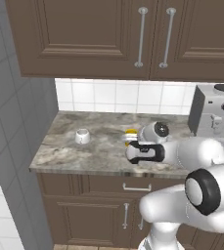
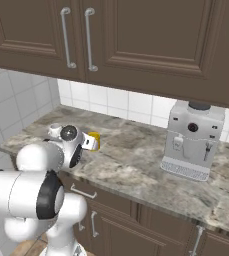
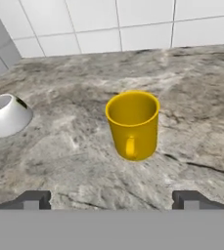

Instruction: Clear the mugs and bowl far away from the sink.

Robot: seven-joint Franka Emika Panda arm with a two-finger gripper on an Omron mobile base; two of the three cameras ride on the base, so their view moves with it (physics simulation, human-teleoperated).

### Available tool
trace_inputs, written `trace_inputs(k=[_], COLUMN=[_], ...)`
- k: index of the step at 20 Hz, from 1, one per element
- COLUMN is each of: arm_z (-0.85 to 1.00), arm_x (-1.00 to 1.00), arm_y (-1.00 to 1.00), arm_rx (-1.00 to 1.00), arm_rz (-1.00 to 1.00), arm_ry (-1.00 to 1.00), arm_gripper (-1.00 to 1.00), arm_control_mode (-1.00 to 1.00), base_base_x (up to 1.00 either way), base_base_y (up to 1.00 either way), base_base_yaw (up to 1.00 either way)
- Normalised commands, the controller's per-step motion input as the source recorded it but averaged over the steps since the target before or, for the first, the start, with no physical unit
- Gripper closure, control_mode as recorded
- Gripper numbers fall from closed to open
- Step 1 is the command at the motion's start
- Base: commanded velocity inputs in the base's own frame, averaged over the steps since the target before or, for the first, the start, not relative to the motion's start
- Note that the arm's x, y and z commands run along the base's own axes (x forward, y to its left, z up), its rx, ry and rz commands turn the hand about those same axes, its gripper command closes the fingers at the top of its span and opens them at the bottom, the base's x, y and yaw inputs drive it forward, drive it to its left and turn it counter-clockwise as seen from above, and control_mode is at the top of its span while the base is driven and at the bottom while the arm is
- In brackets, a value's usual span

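Taking the yellow mug as the mark: the white mug stands well off to its left on the marble counter, and the coffee machine well off to its right. The gripper sits just before the yellow mug, spread wide and empty. If this is a release, draw straight back so neither finger clips the handle.

Two mugs, one coffee machine

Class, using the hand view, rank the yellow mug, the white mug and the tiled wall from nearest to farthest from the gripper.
1. Yellow mug: upright on the counter, straight ahead of the open gripper.
2. White mug: farther back, off to the left.
3. Tiled wall: behind both, at the counter's back edge.
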Motion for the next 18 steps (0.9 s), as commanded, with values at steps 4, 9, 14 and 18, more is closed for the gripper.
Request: trace_inputs(k=[4,9,14,18], arm_z=[0.65,0.76,0.65,0.31], arm_x=[-0.39,-0.37,-0.43,-0.51], arm_y=[-0.28,-0.19,-0.19,-0.09], arm_rx=[0.03,0.0,0.0,0.0], arm_rz=[-0.04,-0.03,-0.03,0.0], arm_ry=[0.0,0.0,0.0,-0.01], arm_gripper=[-1.0,-1.0,-1.0,-1.0], arm_control_mode=[-1.0,-1.0,-1.0,-1.0], base_base_x=[0.0,0.0,0.0,0.0], base_base_y=[0.0,0.0,0.0,0.0], base_base_yaw=[0.0,0.0,0.0,0.0])
